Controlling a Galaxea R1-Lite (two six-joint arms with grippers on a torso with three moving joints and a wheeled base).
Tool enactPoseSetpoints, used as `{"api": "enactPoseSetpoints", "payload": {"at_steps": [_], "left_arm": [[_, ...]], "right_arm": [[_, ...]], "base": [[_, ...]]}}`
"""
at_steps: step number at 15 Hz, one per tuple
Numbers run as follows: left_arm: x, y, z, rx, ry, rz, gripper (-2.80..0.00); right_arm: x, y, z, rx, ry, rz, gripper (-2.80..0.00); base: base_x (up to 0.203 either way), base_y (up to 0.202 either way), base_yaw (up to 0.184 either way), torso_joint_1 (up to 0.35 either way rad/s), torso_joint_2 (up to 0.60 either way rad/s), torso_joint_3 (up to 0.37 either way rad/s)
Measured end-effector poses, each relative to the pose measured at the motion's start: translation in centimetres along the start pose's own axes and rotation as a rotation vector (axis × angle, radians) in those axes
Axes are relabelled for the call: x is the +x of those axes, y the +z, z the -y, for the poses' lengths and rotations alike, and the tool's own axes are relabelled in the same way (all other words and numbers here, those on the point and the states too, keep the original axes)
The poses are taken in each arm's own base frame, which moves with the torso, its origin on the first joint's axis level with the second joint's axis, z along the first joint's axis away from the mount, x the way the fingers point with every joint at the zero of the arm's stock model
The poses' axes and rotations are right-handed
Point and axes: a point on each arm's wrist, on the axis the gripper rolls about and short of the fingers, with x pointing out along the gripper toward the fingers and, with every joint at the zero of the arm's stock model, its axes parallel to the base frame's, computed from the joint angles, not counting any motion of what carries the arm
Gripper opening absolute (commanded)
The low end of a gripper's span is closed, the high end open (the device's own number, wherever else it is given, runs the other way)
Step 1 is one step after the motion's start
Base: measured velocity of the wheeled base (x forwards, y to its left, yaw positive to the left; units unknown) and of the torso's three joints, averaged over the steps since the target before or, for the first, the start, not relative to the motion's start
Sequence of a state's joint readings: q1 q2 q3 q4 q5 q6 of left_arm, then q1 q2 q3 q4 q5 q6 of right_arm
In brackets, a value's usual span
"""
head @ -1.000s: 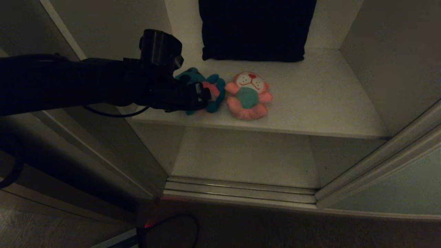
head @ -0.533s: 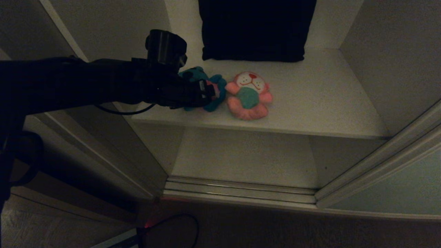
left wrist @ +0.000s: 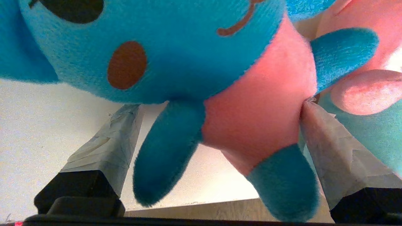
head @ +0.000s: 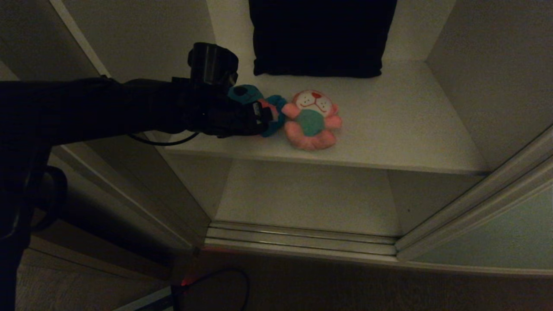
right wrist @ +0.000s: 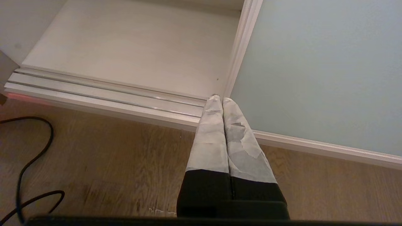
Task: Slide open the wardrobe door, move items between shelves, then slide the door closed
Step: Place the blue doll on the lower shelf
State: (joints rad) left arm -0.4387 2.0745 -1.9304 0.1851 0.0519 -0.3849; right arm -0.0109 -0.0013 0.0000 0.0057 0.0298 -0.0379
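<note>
A: Head view is very dim here, the whole wardrobe sunk in murky grey. The dark folded cloth (head: 322, 36) reads as a flat black block, no folds to pick out.

B: And the left arm (head: 108, 108), left of that cloth, is near-black too, outline only.

A: The upper shelf (head: 389, 129) in front of the cloth catches the most light; the space beneath it lies in shadow.

B: Wrist views are far brighter. The teal bear (left wrist: 176, 53) fills the left one, sharp and in focus even at this closeness. No glare anywhere.
</note>
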Motion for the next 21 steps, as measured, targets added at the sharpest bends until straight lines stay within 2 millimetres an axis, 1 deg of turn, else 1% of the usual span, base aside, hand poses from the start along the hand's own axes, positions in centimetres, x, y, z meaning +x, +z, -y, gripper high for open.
{"api": "enactPoseSetpoints", "payload": {"at_steps": [5, 11, 12, 13, 21], "left_arm": [[0.5, 0.2, 0.1, -0.002, -0.018, 0.047, 0.0], [1.2, -0.1, 0.0, 0.006, -0.019, 0.052, 0.0], [1.3, 0.0, 0.0, 0.006, -0.022, 0.06, -0.97], [1.3, 0.0, 0.1, 0.008, -0.024, 0.071, -2.8], [1.3, 0.6, 0.2, 0.023, -0.044, 0.133, -2.8]], "right_arm": [[0.0, 0.0, 0.0, 0.0, 0.0, 0.0, -2.8], [0.0, 0.0, 0.0, 0.0, 0.0, 0.0, -2.8], [0.0, 0.0, 0.0, 0.0, 0.0, 0.0, -2.8], [0.0, 0.0, 0.0, 0.0, 0.0, 0.0, -2.8], [0.0, 0.0, 0.0, 0.0, 0.0, 0.0, -2.8]], "base": [[0.0, 0.0, 0.0, 0.0, 0.0, 0.0], [0.0, 0.0, 0.0, 0.0, 0.0, 0.0], [0.0, 0.0, 0.0, 0.0, 0.0, 0.0], [0.0, 0.0, 0.0, 0.0, 0.0, 0.0], [0.0, 0.0, 0.0, 0.0, 0.0, 0.0]]}}
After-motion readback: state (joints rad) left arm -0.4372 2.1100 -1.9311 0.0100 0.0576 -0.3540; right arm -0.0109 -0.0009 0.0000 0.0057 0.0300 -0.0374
